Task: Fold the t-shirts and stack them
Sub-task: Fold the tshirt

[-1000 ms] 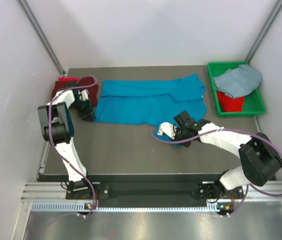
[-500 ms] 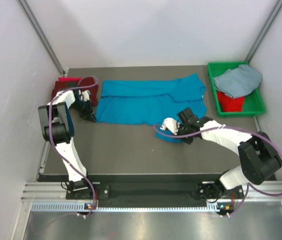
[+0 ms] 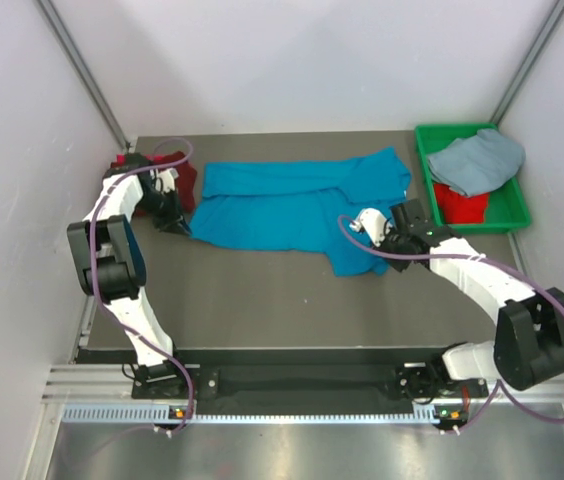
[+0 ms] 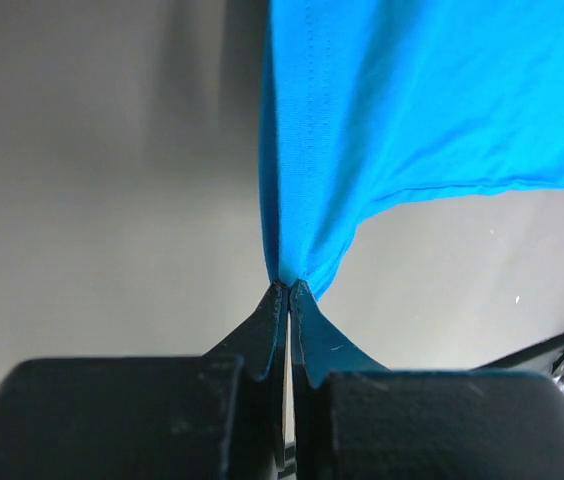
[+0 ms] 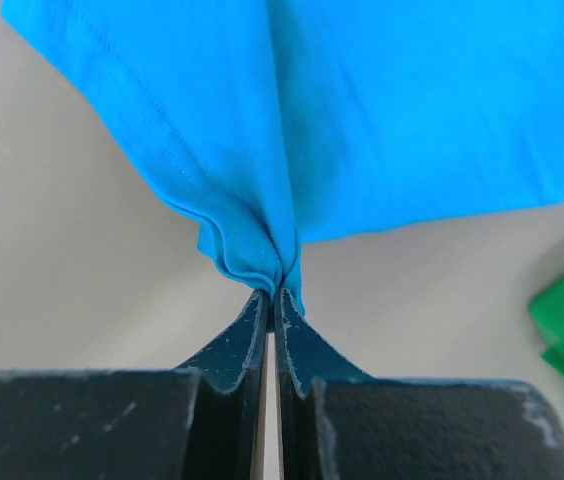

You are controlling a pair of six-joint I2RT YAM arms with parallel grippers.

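The turquoise-blue t-shirt [image 3: 282, 205] lies spread across the back of the grey table. My left gripper [image 3: 175, 222] is shut on its left hem corner, which shows pinched between the fingertips in the left wrist view [image 4: 289, 287]. My right gripper [image 3: 390, 236] is shut on the shirt's right lower edge, bunched at the fingertips in the right wrist view [image 5: 273, 285]. A dark maroon t-shirt [image 3: 142, 185] lies folded at the back left, partly hidden by the left arm. A pale grey-blue shirt [image 3: 477, 160] and a red shirt [image 3: 459, 205] lie in the bin.
A green plastic bin [image 3: 511, 213] stands at the back right, close to my right gripper. White walls close in the table on the left, back and right. Bare grey tabletop [image 3: 262, 295] lies in front of the blue shirt.
My right gripper has moved right and back with the blue shirt's lower edge, pulling that flap out. My left arm has risen a little, its gripper now shut on the left corner.
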